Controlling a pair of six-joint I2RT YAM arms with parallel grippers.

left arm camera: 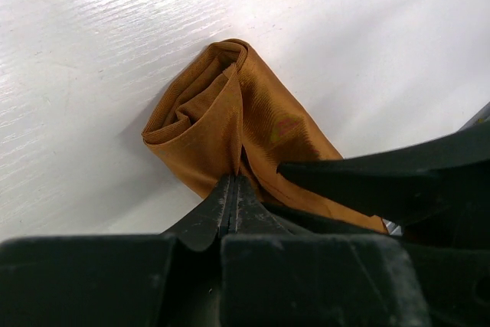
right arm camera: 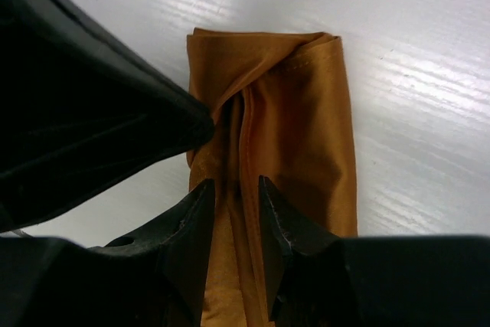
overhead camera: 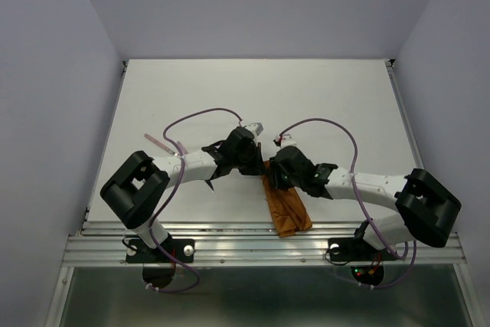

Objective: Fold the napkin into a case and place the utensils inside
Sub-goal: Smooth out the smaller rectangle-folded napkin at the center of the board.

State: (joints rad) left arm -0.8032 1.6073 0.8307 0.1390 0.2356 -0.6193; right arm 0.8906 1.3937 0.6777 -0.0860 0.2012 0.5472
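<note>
The rust-orange napkin [overhead camera: 289, 210] lies folded into a long narrow strip near the table's front edge, its far end bunched up between the two grippers. My left gripper [left arm camera: 233, 180] is shut on a raised pleat of the napkin [left arm camera: 222, 112] at that end. My right gripper [right arm camera: 233, 181] stands open just above the napkin [right arm camera: 306, 112], one finger on each side of a ridge in the cloth. In the top view the two grippers meet tip to tip, left gripper [overhead camera: 256, 160] and right gripper [overhead camera: 274, 170]. Thin pale utensils [overhead camera: 159, 143] lie beside the left arm.
The white table [overhead camera: 321, 97] stretches far behind the arms. The metal rail [overhead camera: 245, 239] at the front edge lies partly under the napkin's near end. Purple cables [overhead camera: 207, 112] loop over both wrists.
</note>
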